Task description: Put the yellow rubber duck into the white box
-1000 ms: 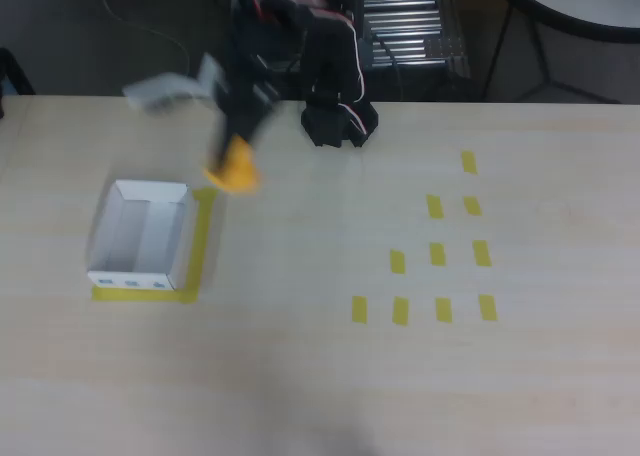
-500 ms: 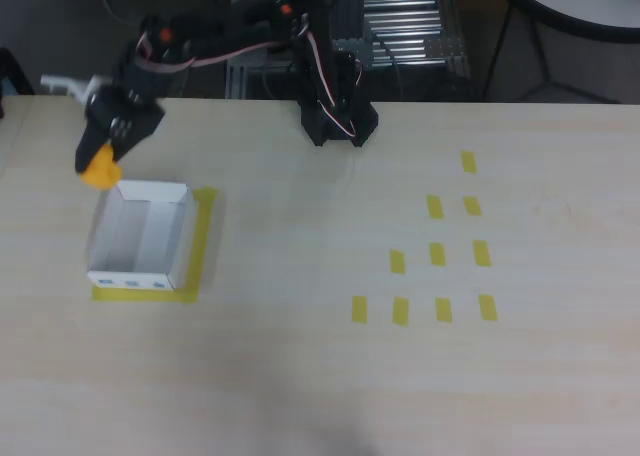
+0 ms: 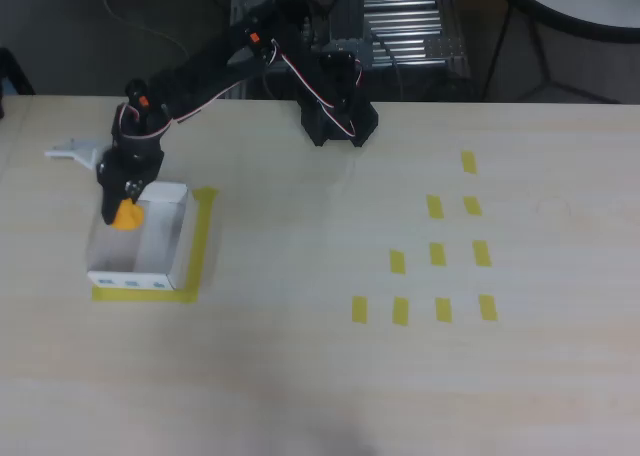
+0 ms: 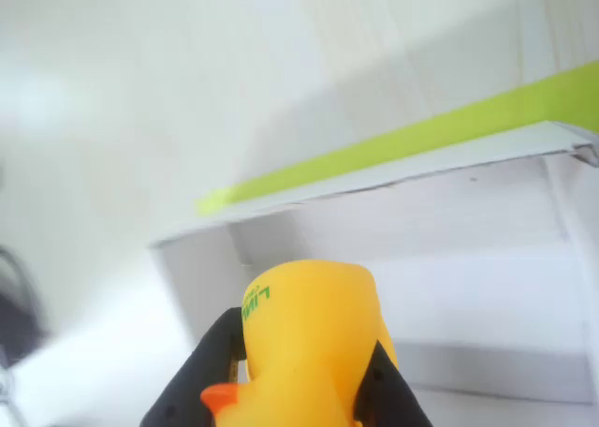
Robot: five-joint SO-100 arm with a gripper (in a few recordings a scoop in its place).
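Note:
The yellow rubber duck (image 3: pixel 125 216) hangs over the far left corner of the white box (image 3: pixel 160 272), held by my black gripper (image 3: pixel 124 204), which is shut on it. In the wrist view the duck (image 4: pixel 314 347) fills the lower middle, its orange beak at the bottom, with black fingers (image 4: pixel 192 380) pressed on both sides. The inside of the white box (image 4: pixel 440 221) lies right behind and below it. The box stands open on the left part of the table and has blue marks on its near outer side.
A yellow tape outline (image 3: pixel 204 238) frames the box. Several small yellow tape rectangles (image 3: pixel 437 254) lie on the right half of the table. The arm's black base (image 3: pixel 338 116) stands at the table's far edge.
The arm swung left with the duck, then came down and toward the box; the duck went from above the table's middle-left to just over the box's far left corner.

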